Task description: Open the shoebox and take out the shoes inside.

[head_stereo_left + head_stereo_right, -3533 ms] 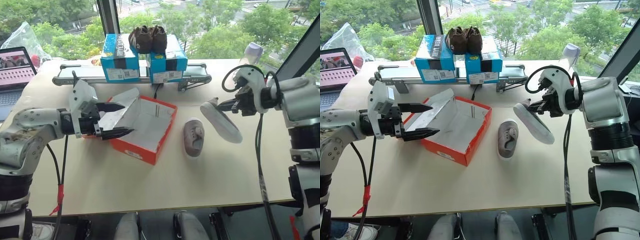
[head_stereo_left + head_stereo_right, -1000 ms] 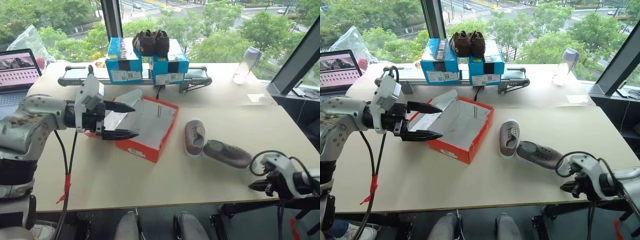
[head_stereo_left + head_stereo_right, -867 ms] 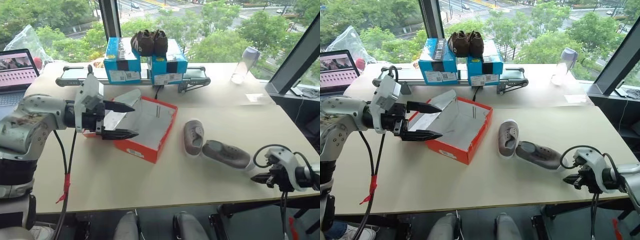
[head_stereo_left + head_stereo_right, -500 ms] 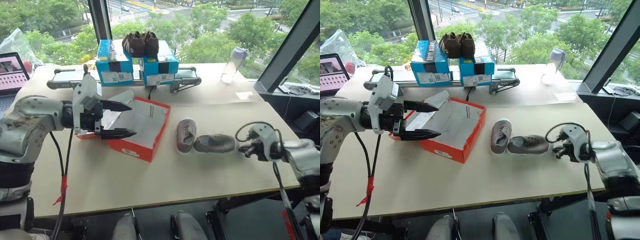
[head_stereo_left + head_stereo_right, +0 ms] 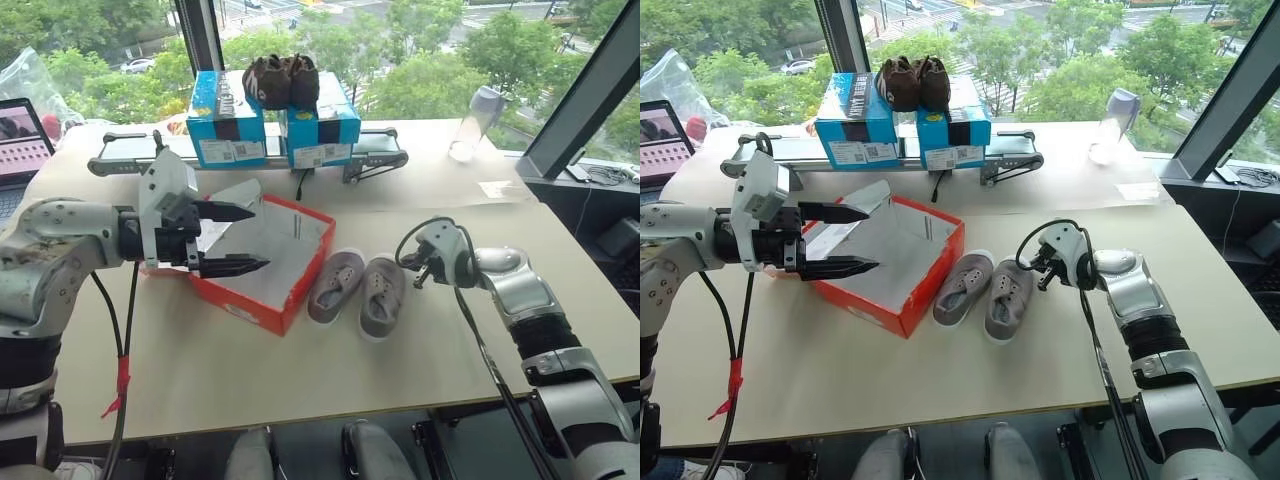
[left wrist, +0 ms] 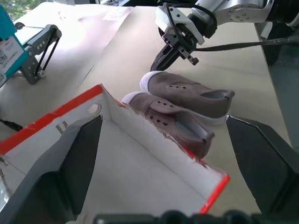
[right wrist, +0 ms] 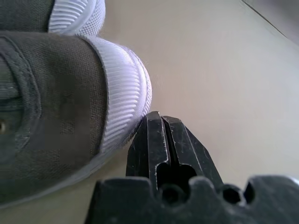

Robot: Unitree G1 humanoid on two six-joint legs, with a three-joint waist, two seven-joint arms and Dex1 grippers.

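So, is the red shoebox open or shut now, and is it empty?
Open and empty: the shoebox has its lid raised, its white inside is bare, and both shoes stand beside it on the table.

Open laptop [image 5: 20, 135] cut off at frame's left edge. Red cardboard shoebox [image 5: 262, 262]: lid mostly hidden behind left gripper [image 5: 232, 239]. Barcode labels on blue boxes [image 5: 270, 125] too small to read. Crinkled clear plastic bag [image 5: 28, 75] cropped.

One red shoebox [image 5: 262, 262] is counted on the table [image 5: 300, 370]. Two mauve shoes [image 5: 358, 289] are seen beside the shoebox. Behind the shoebox, two blue boxes [image 5: 270, 125] are counted, two dark brown shoes [image 5: 281, 80] on them, and one clear bottle [image 5: 473, 122] further along
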